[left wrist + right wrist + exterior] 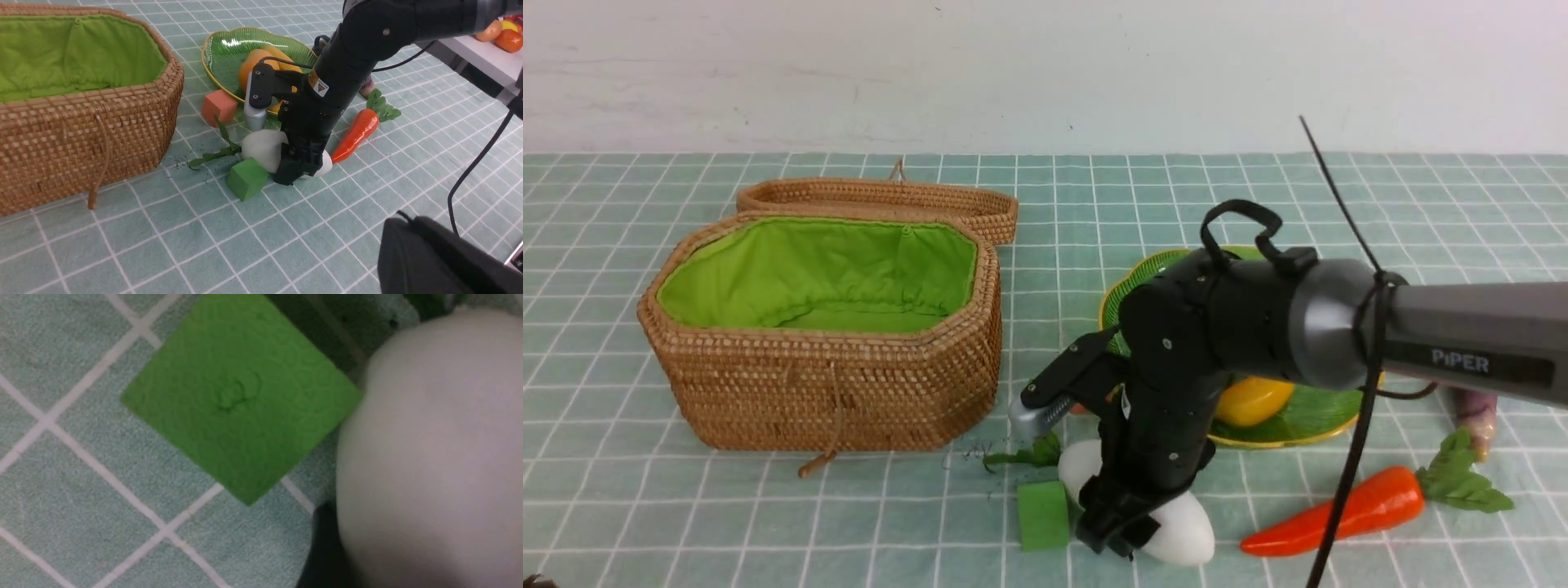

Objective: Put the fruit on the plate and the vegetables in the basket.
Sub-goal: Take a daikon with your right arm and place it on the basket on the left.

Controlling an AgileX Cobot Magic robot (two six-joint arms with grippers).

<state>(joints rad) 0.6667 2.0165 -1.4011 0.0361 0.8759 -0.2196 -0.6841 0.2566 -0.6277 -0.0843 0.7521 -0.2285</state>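
Right gripper point(1115, 535) set down over the white radish point(1180, 531), which lies on the cloth at the near centre, leaves pointing left and far. A dark finger point(322, 547) sits against the radish's flank, but whether the jaws press it or merely straddle it cannot be told. Left gripper point(441, 257) shows only as a dark mass, but it is shut. Step judged in hand: grasping the radish for the basket point(833, 392), which stands open to the left and farther off, lid thrown back. The body is fat, smooth and tapered, so a hold across its thick middle seems safest. The green cube point(1043, 514) lies just beside the radish on its left: lift straight up before swinging left, high enough to clear the basket's right wall. The plate point(1286, 441), holding the mango point(1252, 400), lies just beyond; the carrot point(1339, 510) lies to the right, apart
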